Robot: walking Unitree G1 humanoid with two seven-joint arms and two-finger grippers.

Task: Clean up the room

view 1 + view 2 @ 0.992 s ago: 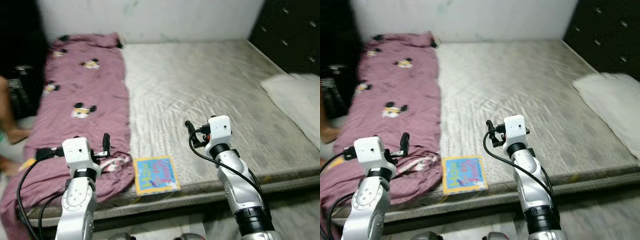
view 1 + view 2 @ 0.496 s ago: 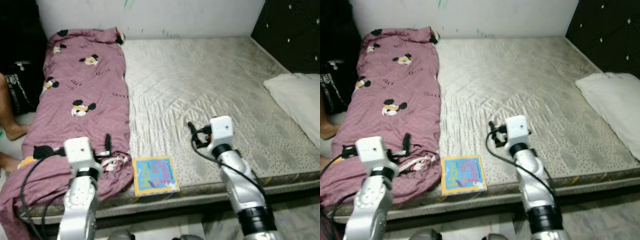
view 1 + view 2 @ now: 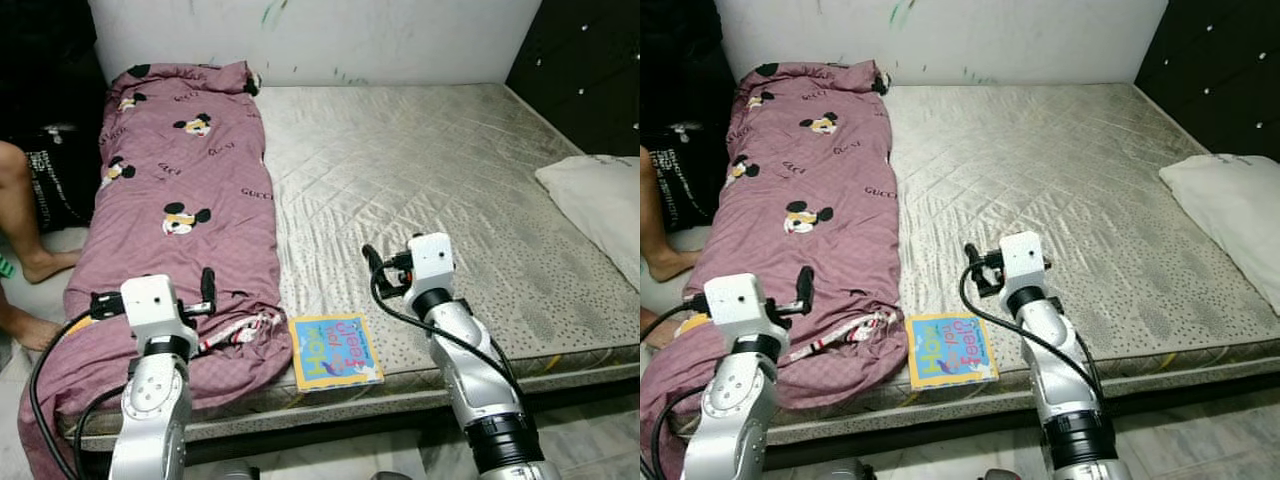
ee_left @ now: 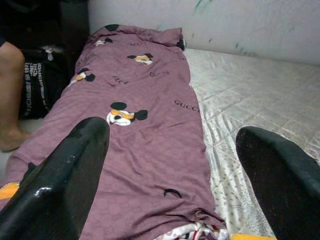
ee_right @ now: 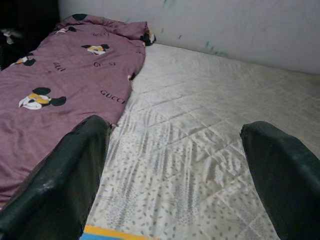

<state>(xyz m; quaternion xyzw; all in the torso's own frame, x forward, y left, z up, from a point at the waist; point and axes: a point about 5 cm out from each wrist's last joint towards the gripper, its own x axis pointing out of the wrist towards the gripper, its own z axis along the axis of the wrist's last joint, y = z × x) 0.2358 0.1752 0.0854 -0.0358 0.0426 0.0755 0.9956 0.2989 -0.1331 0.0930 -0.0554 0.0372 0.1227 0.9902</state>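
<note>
Both grippers empty, fingers apart: left gripper [image 3: 208, 286] over blanket [image 3: 180, 210], right gripper [image 3: 370, 262] above book [image 3: 335, 351]. Risk: book at bed edge, could get nudged off.

A bed [image 3: 420, 160] with a grey quilted mattress is seen. A maroon cartoon-print blanket [image 3: 180, 220] is laid along its left side, bunched at the near edge. A colourful book [image 3: 335, 351] is lying beside that bunch, possibly touching it. A white pillow [image 3: 600, 200] is resting at the far right.
</note>
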